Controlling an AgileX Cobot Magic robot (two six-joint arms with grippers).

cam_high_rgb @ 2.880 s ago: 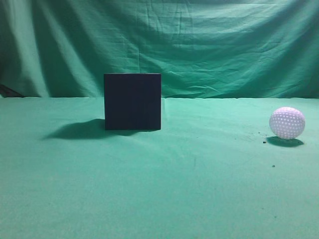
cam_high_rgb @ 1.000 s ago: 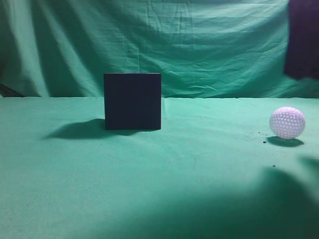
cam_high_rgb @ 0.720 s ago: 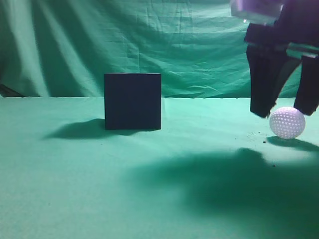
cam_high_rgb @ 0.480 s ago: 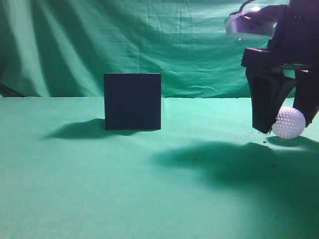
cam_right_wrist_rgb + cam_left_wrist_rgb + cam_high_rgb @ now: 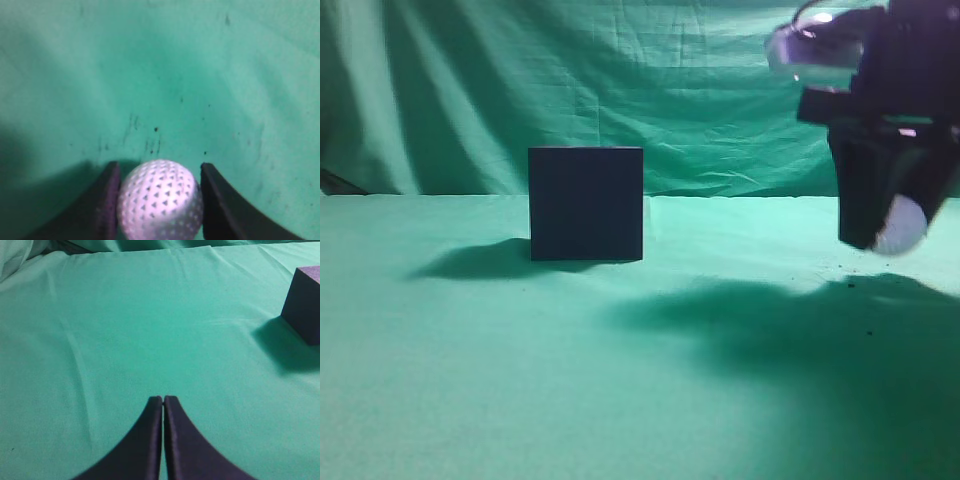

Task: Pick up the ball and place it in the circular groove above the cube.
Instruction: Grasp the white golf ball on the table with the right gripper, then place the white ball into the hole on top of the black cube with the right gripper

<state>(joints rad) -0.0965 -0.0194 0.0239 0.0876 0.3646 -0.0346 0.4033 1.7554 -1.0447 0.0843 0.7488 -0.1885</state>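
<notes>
1. The left gripper (image 5: 163,405) shows only in its wrist view, its two dark fingers pressed together at the tips with nothing between them, above bare green cloth (image 5: 125,330).
2. The cube (image 5: 586,204) stands left of centre on the cloth in the exterior view, upright, one flat face square to the camera, its shadow thrown to the left. Its top face is not visible from this height. In the left wrist view it sits at the right edge (image 5: 305,305).
3. The right gripper (image 5: 895,225) is at the far right, fingers pointing down and clamped on the ball (image 5: 902,224), which is off the cloth.
4. In the right wrist view the ball (image 5: 160,200) sits between the two fingers (image 5: 102,205), both touching it. Being round, it has no long axis or heading; its dimples face the camera.
</notes>
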